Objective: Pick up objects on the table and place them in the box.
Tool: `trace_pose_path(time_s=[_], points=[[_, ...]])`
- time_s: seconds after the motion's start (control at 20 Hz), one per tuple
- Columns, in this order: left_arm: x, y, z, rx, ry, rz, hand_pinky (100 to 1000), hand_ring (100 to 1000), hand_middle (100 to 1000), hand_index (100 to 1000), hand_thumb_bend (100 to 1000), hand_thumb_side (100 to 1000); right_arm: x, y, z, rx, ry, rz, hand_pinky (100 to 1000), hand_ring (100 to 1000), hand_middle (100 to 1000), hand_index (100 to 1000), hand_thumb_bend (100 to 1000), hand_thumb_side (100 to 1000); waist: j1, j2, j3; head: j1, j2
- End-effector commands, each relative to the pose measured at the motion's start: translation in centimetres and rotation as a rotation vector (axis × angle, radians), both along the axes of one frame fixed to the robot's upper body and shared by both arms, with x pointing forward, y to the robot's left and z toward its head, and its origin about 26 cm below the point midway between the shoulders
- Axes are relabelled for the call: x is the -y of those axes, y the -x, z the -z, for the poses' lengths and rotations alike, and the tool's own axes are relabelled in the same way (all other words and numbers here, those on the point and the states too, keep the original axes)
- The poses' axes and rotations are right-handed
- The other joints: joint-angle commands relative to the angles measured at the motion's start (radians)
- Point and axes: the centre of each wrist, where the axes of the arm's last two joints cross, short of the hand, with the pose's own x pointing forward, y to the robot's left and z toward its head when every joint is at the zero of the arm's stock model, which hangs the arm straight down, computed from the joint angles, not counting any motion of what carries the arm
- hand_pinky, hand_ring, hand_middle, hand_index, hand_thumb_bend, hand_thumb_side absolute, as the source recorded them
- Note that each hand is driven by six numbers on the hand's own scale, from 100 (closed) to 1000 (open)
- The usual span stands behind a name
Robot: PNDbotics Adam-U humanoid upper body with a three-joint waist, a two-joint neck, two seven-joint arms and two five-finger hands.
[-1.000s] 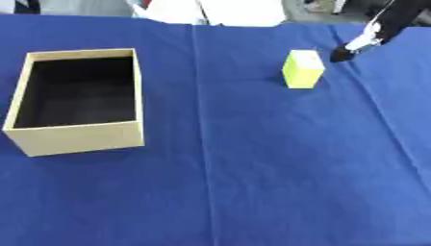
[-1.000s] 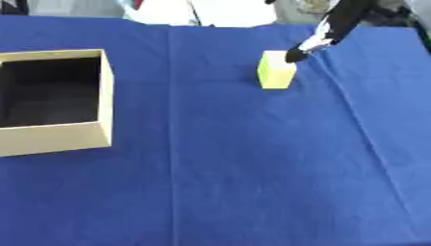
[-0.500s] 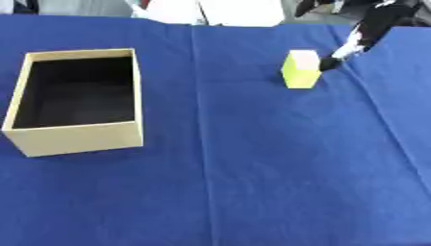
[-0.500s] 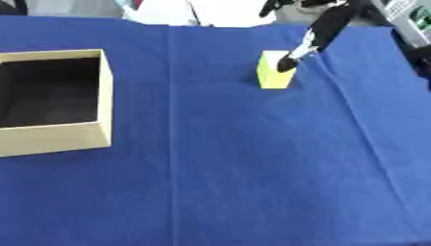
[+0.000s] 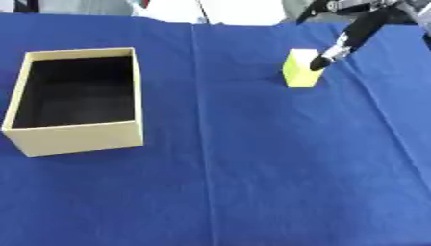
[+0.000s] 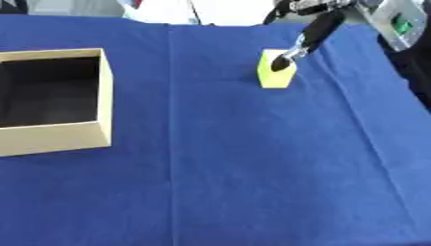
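Above the blue cloth (image 5: 252,158), the right hand (image 5: 347,41), open, hovers over the yellow block (image 5: 299,76).

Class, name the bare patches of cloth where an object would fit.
Bare blue cloth fills the whole near half and the strip between the cardboard box and the yellow block. Only the far right is crowded, where the right hand hovers over the block.
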Motion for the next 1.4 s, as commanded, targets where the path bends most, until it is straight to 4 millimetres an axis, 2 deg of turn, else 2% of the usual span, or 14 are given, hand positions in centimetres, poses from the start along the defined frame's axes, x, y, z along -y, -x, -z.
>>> trace_pose_path(time_s=[0.05,0.35,0.75,0.9,1.4], points=[[-0.1,0.2,-0.9,0.026,-0.022,0.002,908,670,621,710,363,819,0.8,-0.1,-1.0,0.024,0.024,0.025,986,1000,955,1000,674,773,0.005,-0.015,0.002,-0.004,-0.008],[-0.1,0.2,-0.9,0.026,-0.021,0.001,908,670,621,710,362,819,1.2,-0.5,-0.3,0.02,0.026,0.038,983,1000,950,1000,666,798,0.006,-0.011,0.003,-0.005,-0.01],[0.0,0.2,-0.9,0.028,-0.02,0.006,908,669,620,707,360,819,1.8,-1.2,0.5,0.049,-0.002,0.075,962,1000,932,1000,718,633,0.009,-0.005,0.009,-0.011,-0.019],[0.0,0.2,-0.9,0.029,-0.02,0.007,908,669,619,707,360,819,2.3,-1.7,1.0,0.043,-0.008,0.109,948,990,914,1000,729,620,0.009,-0.003,0.011,-0.014,-0.021],[0.1,0.1,-0.9,0.031,-0.02,0.01,908,668,619,705,356,820,3.4,-2.9,2.5,0.027,-0.016,0.18,940,978,899,1000,714,660,0.011,0.007,0.02,-0.023,-0.029]])
